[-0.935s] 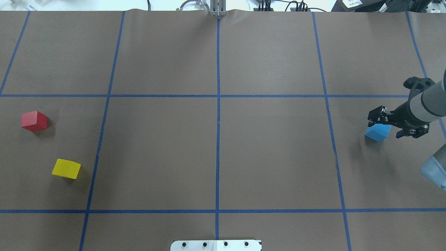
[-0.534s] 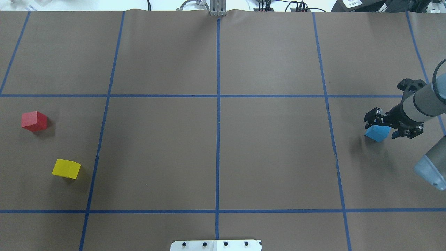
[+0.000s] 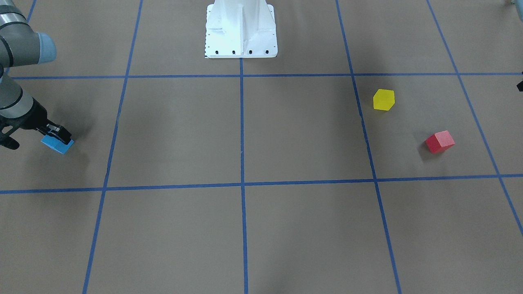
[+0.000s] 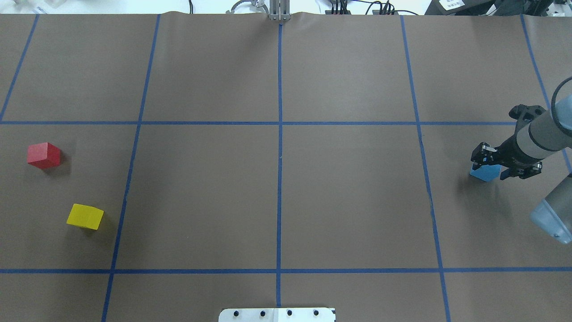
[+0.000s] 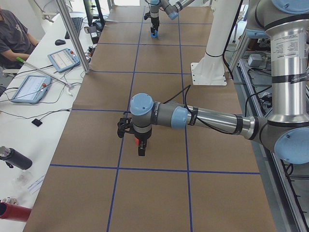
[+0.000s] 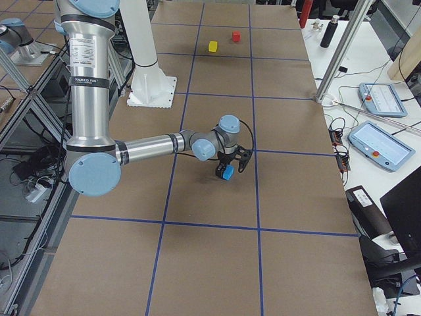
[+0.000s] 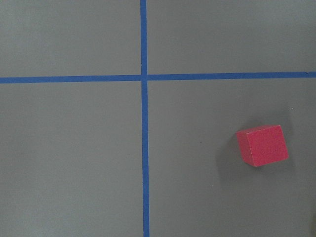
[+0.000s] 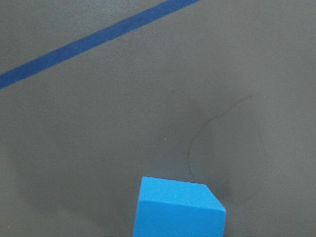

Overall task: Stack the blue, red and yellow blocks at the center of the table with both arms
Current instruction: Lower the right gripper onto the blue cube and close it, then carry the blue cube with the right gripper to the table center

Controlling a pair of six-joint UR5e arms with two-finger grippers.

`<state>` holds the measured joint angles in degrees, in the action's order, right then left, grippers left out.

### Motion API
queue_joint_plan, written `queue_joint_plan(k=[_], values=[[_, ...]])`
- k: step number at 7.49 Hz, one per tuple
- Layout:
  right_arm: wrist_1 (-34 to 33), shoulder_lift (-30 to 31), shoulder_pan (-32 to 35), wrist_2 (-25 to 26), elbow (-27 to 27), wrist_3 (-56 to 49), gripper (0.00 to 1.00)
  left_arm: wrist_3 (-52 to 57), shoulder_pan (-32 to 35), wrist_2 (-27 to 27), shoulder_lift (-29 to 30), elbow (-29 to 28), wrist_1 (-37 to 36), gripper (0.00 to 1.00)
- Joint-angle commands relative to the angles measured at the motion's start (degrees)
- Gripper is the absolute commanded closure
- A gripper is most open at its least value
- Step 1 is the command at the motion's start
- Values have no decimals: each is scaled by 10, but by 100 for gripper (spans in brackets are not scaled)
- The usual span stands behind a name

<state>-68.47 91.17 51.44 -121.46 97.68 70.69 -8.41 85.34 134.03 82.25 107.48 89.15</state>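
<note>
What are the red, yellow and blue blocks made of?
Red block: probably painted wood or foam; matte, slightly grainy faces, no shine. Yellow block: same matte solid colour, too small to tell more. Blue block: matte, sharp edges, likely the same; can't be sure.

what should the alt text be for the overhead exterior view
The robot's right arm reaches in from the right edge, its end effector straddling a blue block on a brown table gridded with blue tape. A red block and a yellow block sit apart near the left edge.
</note>
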Motion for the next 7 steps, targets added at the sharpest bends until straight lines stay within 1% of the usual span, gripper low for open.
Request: queue_joint_plan(k=[1, 2, 3, 4, 5, 6, 7], values=[[0, -1, 1, 0, 2, 1, 100, 0, 0, 0, 0, 2, 0, 0], [-1, -6, 1, 0, 15, 1, 100, 0, 1, 0, -1, 2, 0, 0], [-9, -27, 2, -1, 20, 5, 100, 1, 1, 0, -1, 2, 0, 0], [-10, -54, 2, -1, 17, 7, 100, 1, 1, 0, -1, 2, 0, 0], [-34, -97, 2, -3, 16, 7, 100, 0, 1, 0, -1, 5, 0, 0], [-101, -167, -5, -3, 15, 8, 100, 0, 0, 0, 0, 7, 0, 0], [-152, -221, -32, 0, 17, 8, 100, 1, 0, 0, 0, 11, 0, 0]])
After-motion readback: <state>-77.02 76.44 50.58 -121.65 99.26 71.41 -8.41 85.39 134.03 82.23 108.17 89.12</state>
